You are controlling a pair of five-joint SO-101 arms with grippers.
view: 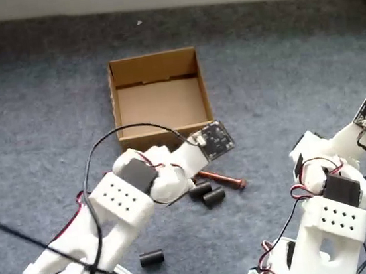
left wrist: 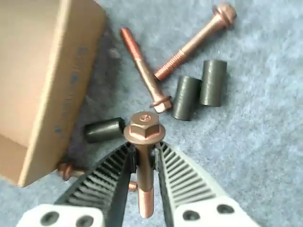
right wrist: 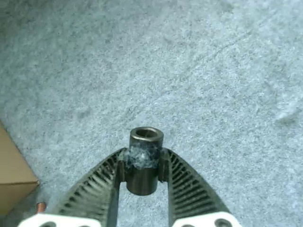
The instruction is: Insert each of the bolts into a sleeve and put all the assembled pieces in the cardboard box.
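Left pincer clamped a stiff, probably slick bolt under its head; right pincer gripped a rigid sleeve.

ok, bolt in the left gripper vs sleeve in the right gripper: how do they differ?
Colour: the bolt is copper-coloured, the sleeve dark grey.
Shape: the bolt is long and thin with a flanged hex head; the sleeve is a short, stubby tube with an open bore.
Shared: both are clamped, the bolt in the left gripper, the sleeve in the right gripper.
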